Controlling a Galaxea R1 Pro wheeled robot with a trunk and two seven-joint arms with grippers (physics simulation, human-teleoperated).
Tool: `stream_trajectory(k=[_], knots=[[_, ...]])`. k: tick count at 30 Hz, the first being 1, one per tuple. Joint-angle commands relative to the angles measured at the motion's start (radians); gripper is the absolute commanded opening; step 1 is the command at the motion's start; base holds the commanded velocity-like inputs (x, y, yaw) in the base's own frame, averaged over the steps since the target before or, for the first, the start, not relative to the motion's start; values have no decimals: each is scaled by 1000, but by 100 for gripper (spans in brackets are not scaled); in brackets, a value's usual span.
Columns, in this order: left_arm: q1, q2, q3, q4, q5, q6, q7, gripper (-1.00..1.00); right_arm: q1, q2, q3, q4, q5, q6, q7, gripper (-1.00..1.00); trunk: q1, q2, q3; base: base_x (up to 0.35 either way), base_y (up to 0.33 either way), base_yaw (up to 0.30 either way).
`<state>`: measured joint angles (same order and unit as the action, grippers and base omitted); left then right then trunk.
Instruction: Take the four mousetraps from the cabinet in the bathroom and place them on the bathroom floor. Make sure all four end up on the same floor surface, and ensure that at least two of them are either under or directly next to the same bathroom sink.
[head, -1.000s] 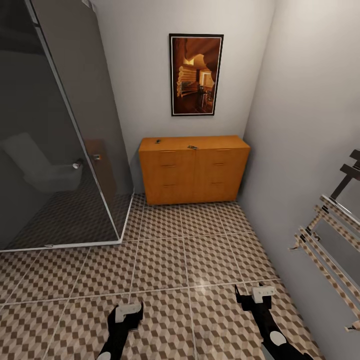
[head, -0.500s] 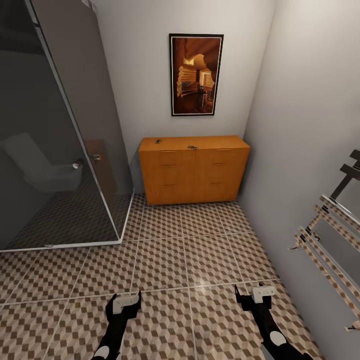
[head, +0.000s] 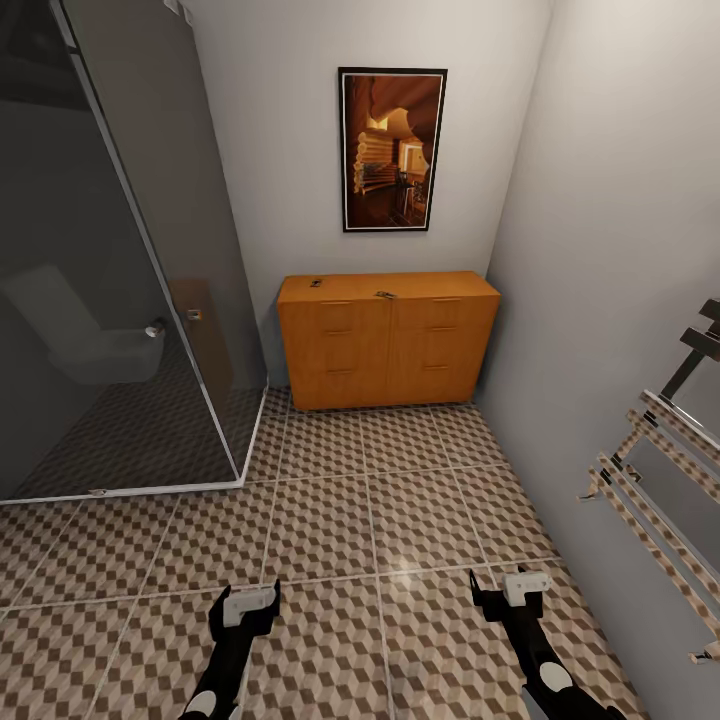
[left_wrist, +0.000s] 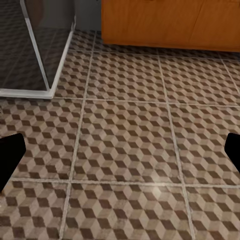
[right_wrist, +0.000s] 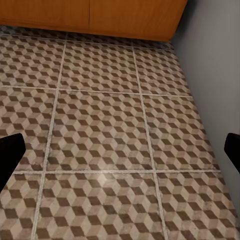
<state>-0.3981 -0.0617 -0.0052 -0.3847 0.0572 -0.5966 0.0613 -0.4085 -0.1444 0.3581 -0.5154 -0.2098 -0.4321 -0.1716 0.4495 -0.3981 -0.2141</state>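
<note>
The orange-brown cabinet (head: 388, 340) stands against the far wall with its drawers shut. Two mousetraps lie on its top as small flat specks, one at the back left (head: 316, 282) and one near the front edge (head: 384, 294); they are too small for detail. The cube-patterned bathroom floor (head: 400, 500) stretches between me and the cabinet. My left gripper (head: 248, 603) and right gripper (head: 512, 588) hover low over the tiles, far short of the cabinet. Both are open and empty, as the left wrist view (left_wrist: 120, 155) and the right wrist view (right_wrist: 120, 155) show. The bathroom sink is out of view.
A glass shower enclosure (head: 130, 280) with a white base rail fills the left side. A grey wall (head: 610, 300) runs close on the right and carries a chrome towel radiator (head: 660, 480). A framed picture (head: 392, 148) hangs above the cabinet.
My left gripper has shifted slightly forward and straightened over the tiles. The right gripper and the scene are unchanged.
</note>
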Motion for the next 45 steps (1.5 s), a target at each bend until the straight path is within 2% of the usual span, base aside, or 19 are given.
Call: stream_trajectory(k=[1, 8, 16, 20, 24, 25, 26, 27, 29, 30, 35, 45], knots=[[-1, 0, -1, 1, 6, -3, 0, 100, -1, -1, 8, 0, -10, -4, -6, 100, 1, -2, -2, 0, 0, 0], [-1, 2, -2, 7, 3, 0, -3, 100, -1, -1, 8, 0, -10, -4, -6, 100, 1, -2, -2, 0, 0, 0], [-1, -13, -10, 188, 1, -4, -10, 100, -1, -1, 8, 0, -10, -3, -6, 100, 1, -2, -2, 39, 0, 0], [-1, -15, -11, 204, 1, -9, -10, 100, -1, -1, 8, 0, -10, -4, -6, 100, 1, -2, -2, 9, 0, 0], [-1, -13, -10, 179, 0, -32, -11, 100, -1, -1, 8, 0, -10, -4, -6, 100, 1, -2, -2, 2, 0, 0], [-1, -12, -10, 161, 0, -54, -10, 100, -1, -1, 8, 0, -10, -4, -6, 100, 1, -2, -2, 0, 0, 0], [-1, -9, -11, 132, 1, -143, -9, 100, -1, -1, 8, 0, -10, -4, -6, 100, 1, -2, -2, 0, 0, 0], [-1, -6, -11, 128, 1, -188, -9, 100, -1, -1, 8, 0, -10, -4, -6, 100, 1, -2, -2, 0, 0, 0], [-1, -3, -11, 125, 2, -234, -8, 100, -1, -1, 8, 0, -10, -4, -6, 100, 1, -2, -2, 0, 0, 0], [-1, 0, -12, 128, 3, -322, -8, 100, -1, -1, 8, 0, -10, -4, -6, 100, 1, -2, -2, 0, 0, 0], [-1, 3, -12, 151, 0, -444, -9, 100, -1, -1, 8, 0, -10, -4, -6, 100, 1, -2, -2, 0, 0, 0], [-1, 3, -13, 159, -2, -451, -11, 100, -1, -1, 8, 0, -10, -4, -8, 100, 1, -2, -2, 0, 0, 0]])
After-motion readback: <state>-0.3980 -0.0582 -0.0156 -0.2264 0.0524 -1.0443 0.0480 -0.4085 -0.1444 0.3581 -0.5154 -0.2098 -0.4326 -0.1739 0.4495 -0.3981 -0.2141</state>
